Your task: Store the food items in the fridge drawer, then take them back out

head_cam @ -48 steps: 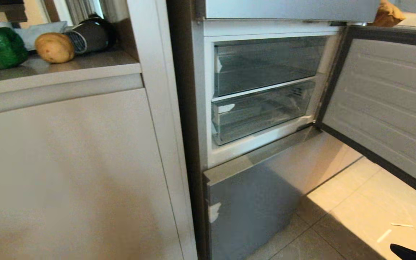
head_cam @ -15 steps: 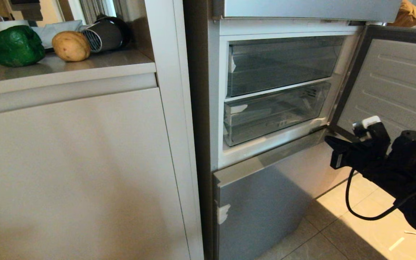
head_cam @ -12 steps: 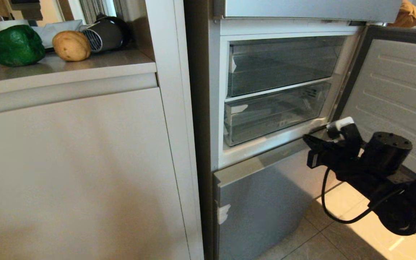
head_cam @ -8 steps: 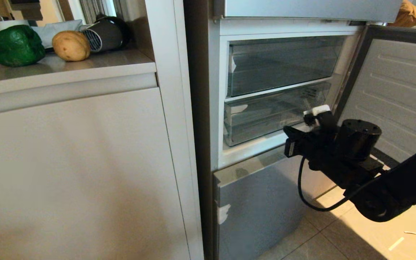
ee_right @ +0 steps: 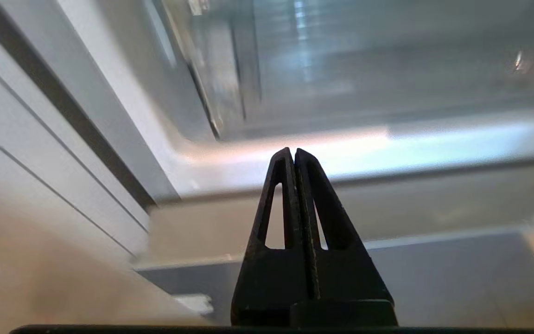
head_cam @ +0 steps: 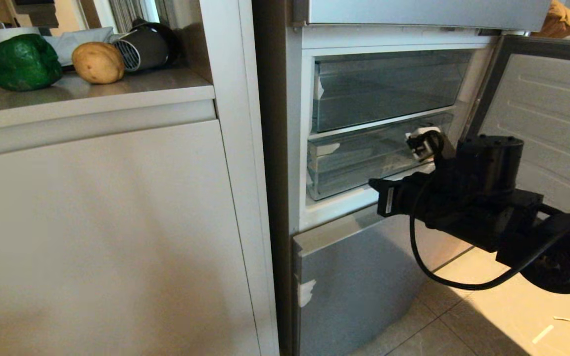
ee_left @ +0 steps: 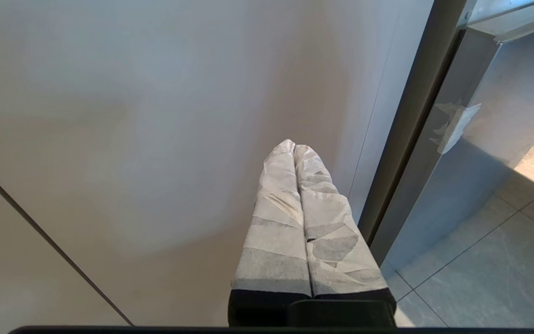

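A: Biggest first: what's at the centre?

B: The fridge [head_cam: 285, 148], its door [head_cam: 542, 123] swung wide toward three o'clock so both clear bins show. The lower fridge drawer [head_cam: 359, 160] is pushed fully in; I'd say it has to slide out before any food goes in.

A: And the arm?

B: The right gripper [head_cam: 375, 187] sits at about three o'clock from the picture's middle, just in front of the sill under that drawer, aimed at its front wall. In the right wrist view its fingers [ee_right: 290, 185] are pressed together and hold nothing, probably to hook or nudge the drawer's lip. The left gripper [ee_left: 295, 153] hangs parked by the cabinet front [ee_left: 132, 139], likewise closed and empty.

A: The food?

B: Up at ten o'clock on the counter [head_cam: 117, 91]: the bell pepper [head_cam: 22, 62] and the bun-like lump [head_cam: 98, 62], side by side, with a hair dryer [head_cam: 144, 47] just beside the lump. They wait within reach, well apart from the drawer.
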Controlling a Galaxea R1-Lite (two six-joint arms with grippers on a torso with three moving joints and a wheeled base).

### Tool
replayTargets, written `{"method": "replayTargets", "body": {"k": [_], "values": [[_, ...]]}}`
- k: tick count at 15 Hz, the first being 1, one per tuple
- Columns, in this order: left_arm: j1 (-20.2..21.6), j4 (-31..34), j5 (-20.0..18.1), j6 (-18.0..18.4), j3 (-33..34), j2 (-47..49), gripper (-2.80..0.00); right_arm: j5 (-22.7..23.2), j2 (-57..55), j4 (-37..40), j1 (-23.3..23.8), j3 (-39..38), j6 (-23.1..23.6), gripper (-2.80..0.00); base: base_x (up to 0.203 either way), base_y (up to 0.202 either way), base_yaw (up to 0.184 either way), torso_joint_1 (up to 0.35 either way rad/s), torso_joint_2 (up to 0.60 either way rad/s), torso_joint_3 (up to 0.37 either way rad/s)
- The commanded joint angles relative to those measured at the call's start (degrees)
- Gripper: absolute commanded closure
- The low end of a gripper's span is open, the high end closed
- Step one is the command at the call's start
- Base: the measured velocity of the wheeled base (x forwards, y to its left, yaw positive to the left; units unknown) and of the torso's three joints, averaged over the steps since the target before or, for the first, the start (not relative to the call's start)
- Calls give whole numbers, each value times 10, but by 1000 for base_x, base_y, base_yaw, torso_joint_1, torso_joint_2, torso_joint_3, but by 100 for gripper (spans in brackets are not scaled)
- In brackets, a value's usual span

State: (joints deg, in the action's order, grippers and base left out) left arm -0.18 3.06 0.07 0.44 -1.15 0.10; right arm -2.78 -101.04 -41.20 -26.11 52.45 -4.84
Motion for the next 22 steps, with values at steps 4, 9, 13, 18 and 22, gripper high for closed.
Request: {"method": "replayTargets", "body": {"k": [4,9,13,18,22], "values": [[0,0,0,0,0,0,0,81,0,-4,-3,6,6,-280,0,0,0,0,0,0],[0,0,0,0,0,0,0,84,-49,-6,-3,52,12,-280,0,0,0,0,0,0],[0,0,0,0,0,0,0,84,-83,-6,-4,101,30,-280,0,0,0,0,0,0],[0,0,0,0,0,0,0,84,-111,-6,-9,131,40,-280,0,0,0,0,0,0],[0,0,0,0,0,0,0,74,-137,-6,-25,162,60,-280,0,0,0,0,0,0]]}}
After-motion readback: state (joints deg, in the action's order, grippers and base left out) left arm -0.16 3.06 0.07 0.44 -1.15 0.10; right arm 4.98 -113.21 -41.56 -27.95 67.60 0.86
